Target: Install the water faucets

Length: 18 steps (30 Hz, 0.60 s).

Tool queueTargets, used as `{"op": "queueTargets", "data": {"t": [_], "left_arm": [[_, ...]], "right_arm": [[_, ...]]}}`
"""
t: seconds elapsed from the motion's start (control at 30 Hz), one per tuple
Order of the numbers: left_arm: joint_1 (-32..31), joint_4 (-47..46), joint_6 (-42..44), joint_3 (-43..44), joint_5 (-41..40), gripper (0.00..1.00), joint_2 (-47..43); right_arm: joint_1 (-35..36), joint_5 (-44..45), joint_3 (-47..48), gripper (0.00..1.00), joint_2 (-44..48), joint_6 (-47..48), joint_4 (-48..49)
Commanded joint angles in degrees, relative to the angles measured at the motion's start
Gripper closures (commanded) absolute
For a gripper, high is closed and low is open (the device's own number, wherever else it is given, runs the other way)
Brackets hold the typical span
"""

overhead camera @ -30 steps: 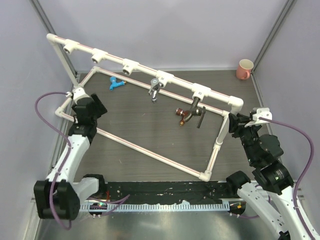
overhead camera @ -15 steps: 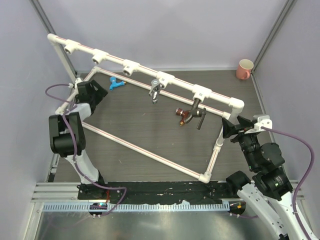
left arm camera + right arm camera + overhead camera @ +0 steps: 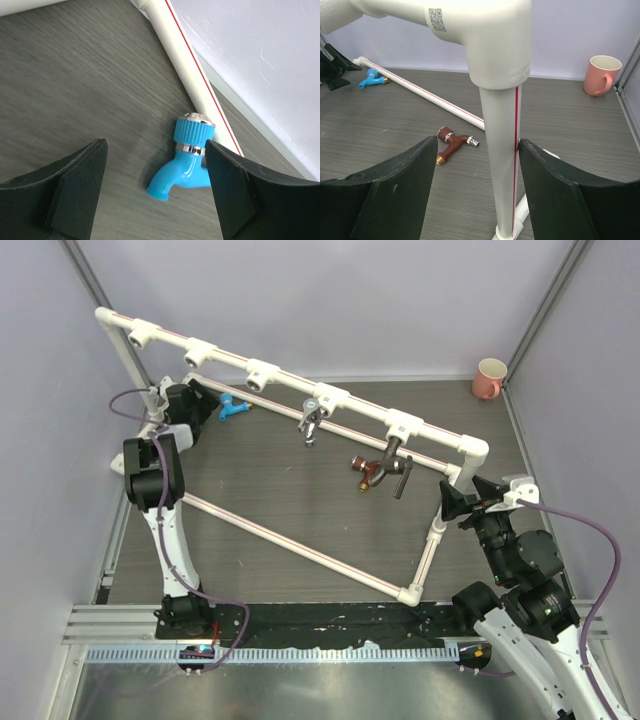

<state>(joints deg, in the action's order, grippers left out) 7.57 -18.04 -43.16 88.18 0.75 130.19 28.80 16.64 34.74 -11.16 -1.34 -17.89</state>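
A bright blue faucet lies on the table beside the frame's low far pipe. My left gripper is open just above it. In the left wrist view the blue faucet lies between the spread fingers, nearer the right one, and the left gripper holds nothing. A silver faucet and a dark grey lever faucet hang from tee sockets on the raised rail. The copper faucet lies loose on the table. My right gripper is open astride the corner post, its right finger against the pipe.
The white pipe frame crosses the table diagonally, and its raised rail has several bare tee sockets. A pink mug stands at the far right corner. Grey walls close in both sides.
My left arm swung from the frame's left corner to the far side, over the blue faucet. My right gripper opened wider and now straddles the corner post.
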Motion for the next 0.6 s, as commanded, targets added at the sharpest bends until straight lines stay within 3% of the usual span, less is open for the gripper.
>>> {"op": "queueTargets", "data": {"t": [0.0,0.33,0.43,0.57], "left_arm": [[-1.8,-0.7,1.0,6.6,0.7,0.19,3.8],[-4.3,5.8,0.9,13.2,2.6,0.29,9.3],[-4.8,8.1,1.9,13.2,1.7,0.37,8.6],[-5.5,9.8,3.4,12.3,1.2,0.58,7.2]], "right_arm": [[0.4,0.0,0.2,0.29,-1.4,0.6,2.9],[0.4,0.4,0.1,0.29,-1.4,0.8,2.9],[0.4,0.1,0.1,0.29,-1.4,0.8,3.0],[0.4,-0.1,0.2,0.30,-0.9,0.6,3.1]]}}
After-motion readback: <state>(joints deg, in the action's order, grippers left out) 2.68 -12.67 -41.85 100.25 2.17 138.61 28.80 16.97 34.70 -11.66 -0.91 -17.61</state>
